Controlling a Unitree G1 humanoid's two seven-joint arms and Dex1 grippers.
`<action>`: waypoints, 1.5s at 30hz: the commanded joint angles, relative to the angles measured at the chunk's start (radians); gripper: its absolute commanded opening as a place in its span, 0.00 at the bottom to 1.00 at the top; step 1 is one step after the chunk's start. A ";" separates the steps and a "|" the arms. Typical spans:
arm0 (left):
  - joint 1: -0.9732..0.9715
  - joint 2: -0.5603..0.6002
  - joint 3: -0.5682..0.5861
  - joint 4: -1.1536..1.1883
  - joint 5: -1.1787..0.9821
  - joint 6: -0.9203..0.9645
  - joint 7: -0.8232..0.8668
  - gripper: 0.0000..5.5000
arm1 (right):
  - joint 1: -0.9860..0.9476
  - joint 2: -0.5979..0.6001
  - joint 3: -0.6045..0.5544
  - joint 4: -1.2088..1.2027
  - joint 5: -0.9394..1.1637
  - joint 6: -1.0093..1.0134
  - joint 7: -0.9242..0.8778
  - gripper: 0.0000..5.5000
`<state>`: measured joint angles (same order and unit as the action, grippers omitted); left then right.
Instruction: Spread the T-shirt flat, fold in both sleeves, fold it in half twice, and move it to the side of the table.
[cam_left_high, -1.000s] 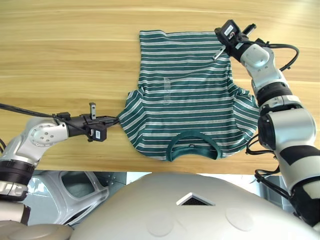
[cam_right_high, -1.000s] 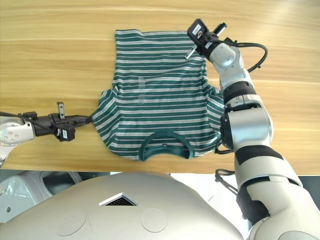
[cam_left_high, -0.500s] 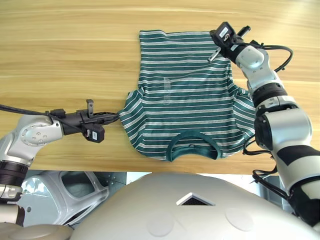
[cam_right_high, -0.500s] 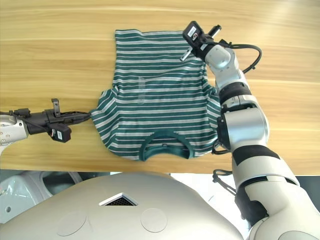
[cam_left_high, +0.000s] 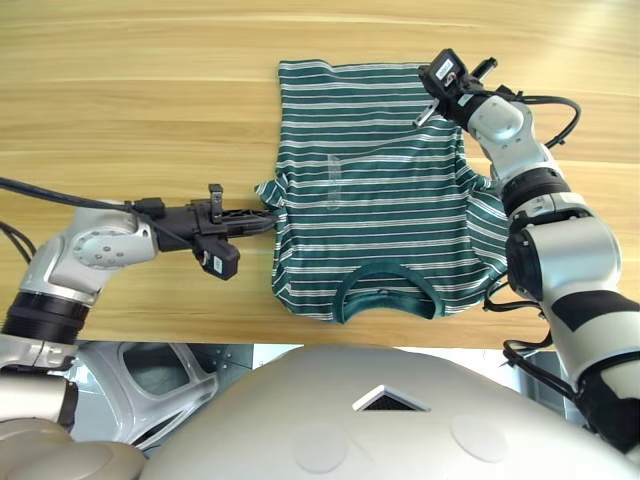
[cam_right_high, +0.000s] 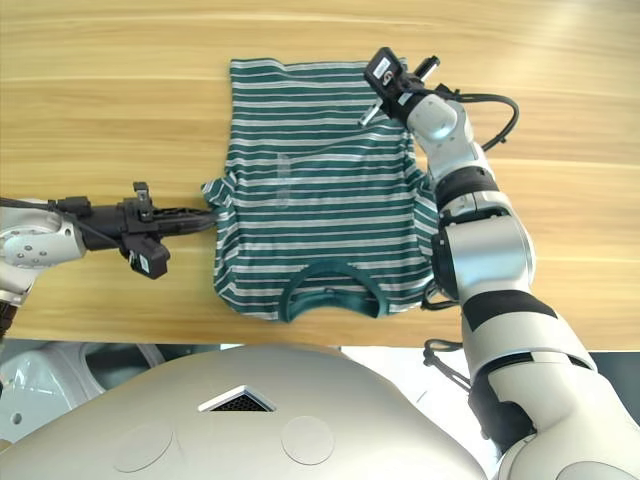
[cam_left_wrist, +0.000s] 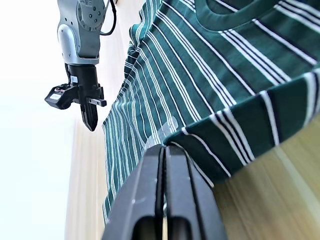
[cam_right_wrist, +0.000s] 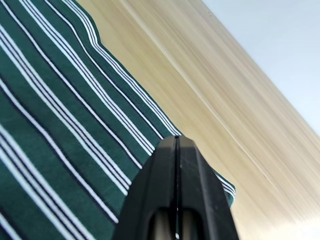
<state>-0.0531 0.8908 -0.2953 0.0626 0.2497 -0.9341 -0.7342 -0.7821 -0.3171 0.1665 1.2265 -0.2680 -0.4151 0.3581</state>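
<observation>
Green, white-striped T-shirt (cam_left_high: 375, 200) lies spread, one sleeve (cam_left_high: 268, 190) bunched inward.

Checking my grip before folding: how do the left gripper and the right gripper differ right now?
The left gripper is at the T-shirt's left sleeve, shut on its edge; the right gripper is at the far hem corner, gripping nothing I can see. The left lies low along the table; the right lies nearly level over the cloth. Both are shut.

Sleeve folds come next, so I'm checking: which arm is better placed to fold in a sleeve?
Left: the left gripper is shut on the T-shirt's left sleeve. The right gripper is at the far hem corner.
</observation>
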 joint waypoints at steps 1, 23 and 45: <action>-0.073 -0.076 -0.055 0.047 0.063 0.010 0.001 0.01 | -0.002 0.010 0.000 0.007 0.000 0.004 -0.005 0.00; -0.190 -0.231 -0.191 0.149 0.129 0.031 -0.007 0.01 | -0.005 0.018 -0.005 0.002 0.003 0.000 -0.008 0.00; -0.216 -0.297 -0.302 0.294 0.131 0.095 -0.061 0.04 | -0.017 0.027 -0.002 -0.003 0.001 -0.007 -0.010 0.00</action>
<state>-0.2723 0.5875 -0.5730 0.3214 0.3819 -0.8752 -0.7521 -0.7823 -0.2911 0.1660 1.2313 -0.2681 -0.4168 0.3494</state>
